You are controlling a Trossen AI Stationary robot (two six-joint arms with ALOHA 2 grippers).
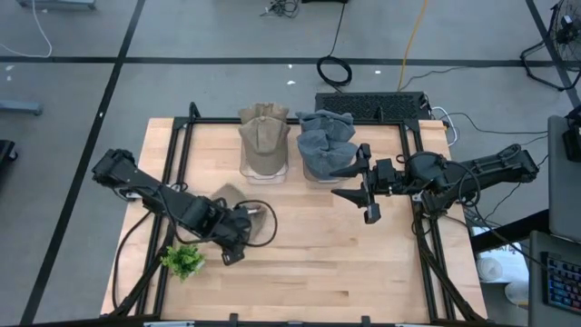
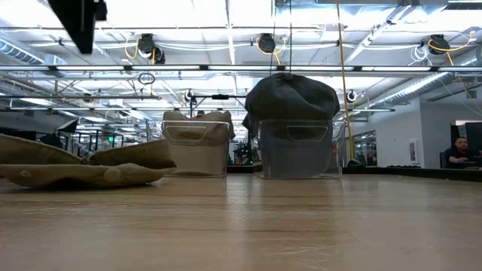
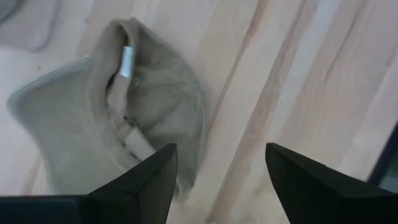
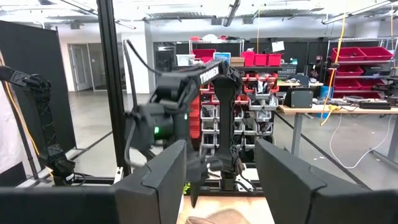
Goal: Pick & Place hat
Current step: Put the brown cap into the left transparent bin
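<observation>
A tan hat (image 1: 257,216) lies flattened on the wooden table, left of the middle. The left wrist view shows the tan hat (image 3: 124,118) with its inside and a small silver tag facing up. My left gripper (image 3: 221,155) hangs above the hat's edge, pointing steeply down, open and touching nothing. One finger stands over the hat's rim and the other over bare wood. My right gripper (image 1: 365,193) is raised near the table's right side, level and open, with nothing between its fingers.
Two clear bins stand at the table's far edge, one piled with tan hats (image 1: 264,145) and one with grey hats (image 1: 325,145). A small green plant (image 1: 183,262) lies near the front left. Bare wood (image 1: 327,263) spreads across the near middle and right.
</observation>
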